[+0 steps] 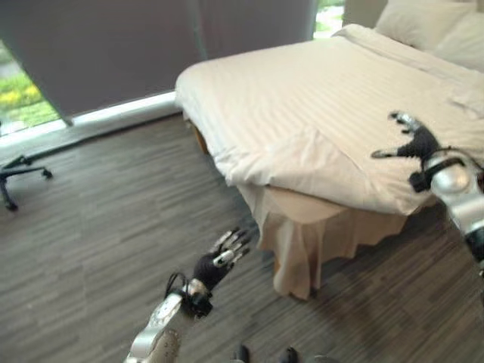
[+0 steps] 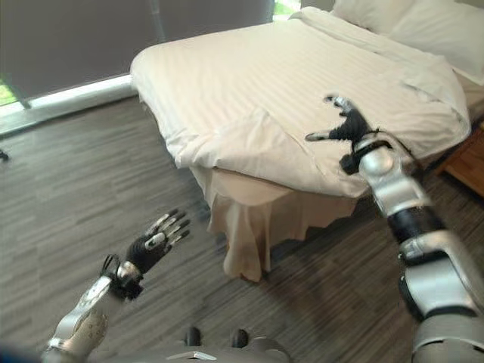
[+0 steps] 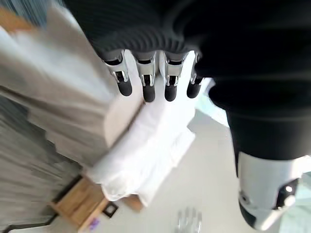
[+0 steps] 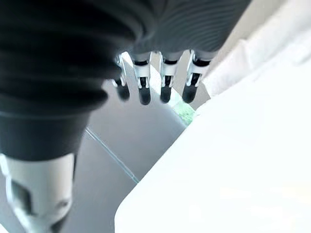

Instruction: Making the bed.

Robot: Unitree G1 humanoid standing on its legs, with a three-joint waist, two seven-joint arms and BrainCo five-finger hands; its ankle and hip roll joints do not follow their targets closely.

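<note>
Bed sits right of centre in the head views, white striped duvet spread over most of it, and it looks largely flat up top. I'd call the job well along but not finished. The near corner is the trouble: a flap of duvet lies folded back on itself there, and below it the beige bed skirt and a strip of mattress side show bare. Pillows sit at the head end; the duvet near them looks a bit rumpled.

Right hand hovers over the duvet near the side edge, fingers splayed wide, thumb out, holding nothing; can't tell if the tips touch the cloth. Left hand hangs out over the wood-look floor, well short of the bed corner, fingers relaxed and spread, empty too. Left to do, prob.: flip that corner down and pull it square, then smooth the top end.

View diffs: the right eye view catches a wooden nightstand at the bed's right side. The left eye view gets a chair base by the window. The left wrist view shows the pillows and wooden furniture past its fingers. The right wrist view looks across the white duvet twd the grey curtain.
</note>
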